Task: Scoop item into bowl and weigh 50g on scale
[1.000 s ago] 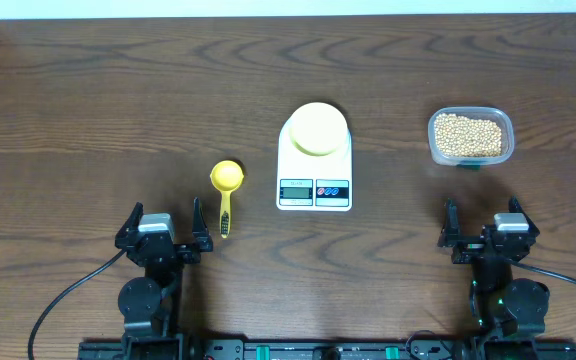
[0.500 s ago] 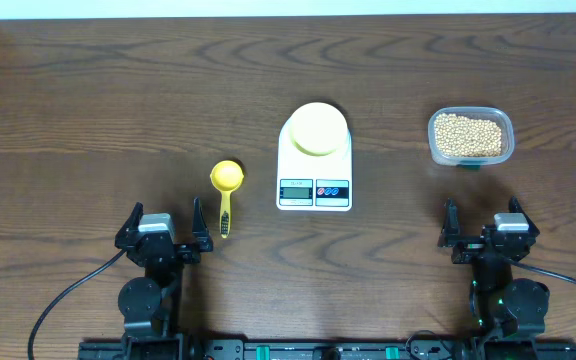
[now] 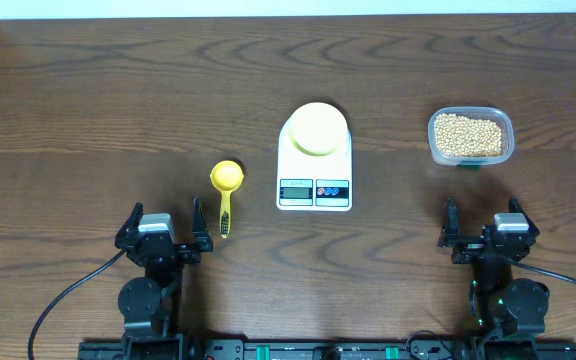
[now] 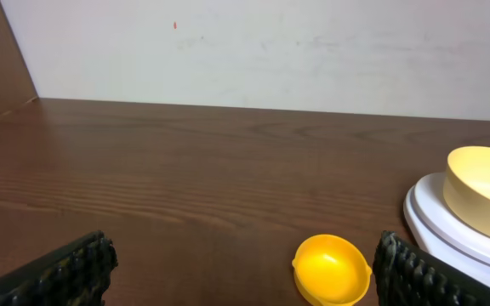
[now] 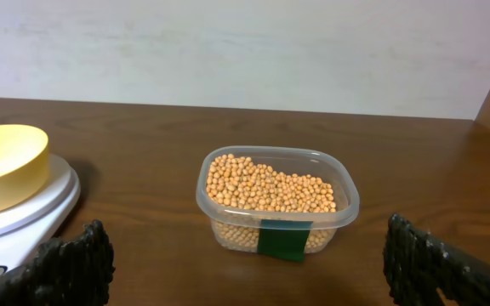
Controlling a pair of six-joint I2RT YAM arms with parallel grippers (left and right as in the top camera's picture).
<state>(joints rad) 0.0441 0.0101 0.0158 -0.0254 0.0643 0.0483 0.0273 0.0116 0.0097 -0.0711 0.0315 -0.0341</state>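
Observation:
The pale yellow-green bowl stands empty on the white scale in the middle of the table; it also shows in the left wrist view as the bowl on the scale and in the right wrist view as the bowl. The beans fill a clear tub at the right. A yellow scoop lies left of the scale, its cup just ahead of my left gripper. My left gripper and right gripper rest open near the front edge, nothing between their fingers.
A green label marks the tub's near side. A pale wall runs behind the table's far edge. Bare wood lies between the scoop, the scale and the tub.

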